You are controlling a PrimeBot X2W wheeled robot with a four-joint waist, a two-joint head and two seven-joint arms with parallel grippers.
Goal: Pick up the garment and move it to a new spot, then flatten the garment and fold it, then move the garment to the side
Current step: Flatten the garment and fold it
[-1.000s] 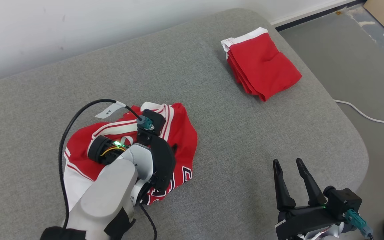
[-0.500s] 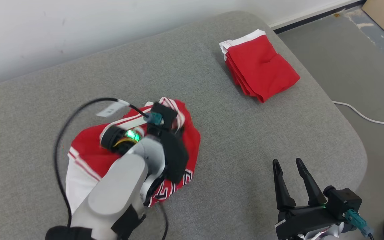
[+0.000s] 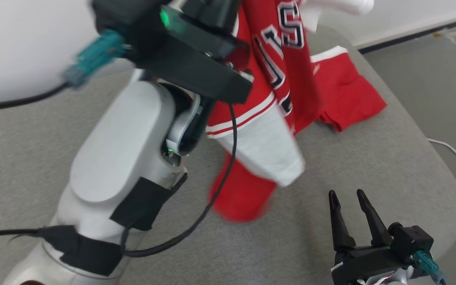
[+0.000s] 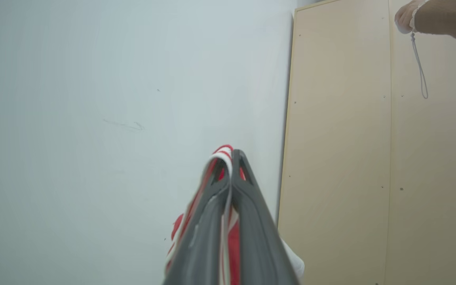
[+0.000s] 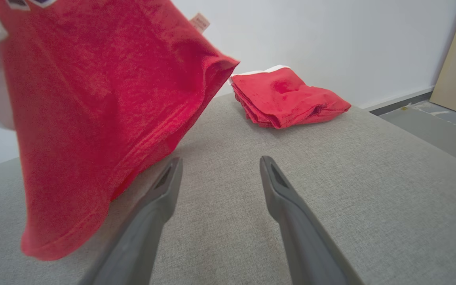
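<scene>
Under left tool (image 4: 232, 153), garment (image 5: 93, 118) hangs vertically.

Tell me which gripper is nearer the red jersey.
Left. The left gripper is shut on the red jersey, which hangs from it above the cushion. The right gripper is open, low and off to the right of the hanging hem, not touching it.

Grey cushion (image 3: 370, 170) bears a folded red cloth (image 3: 346, 97)
</scene>
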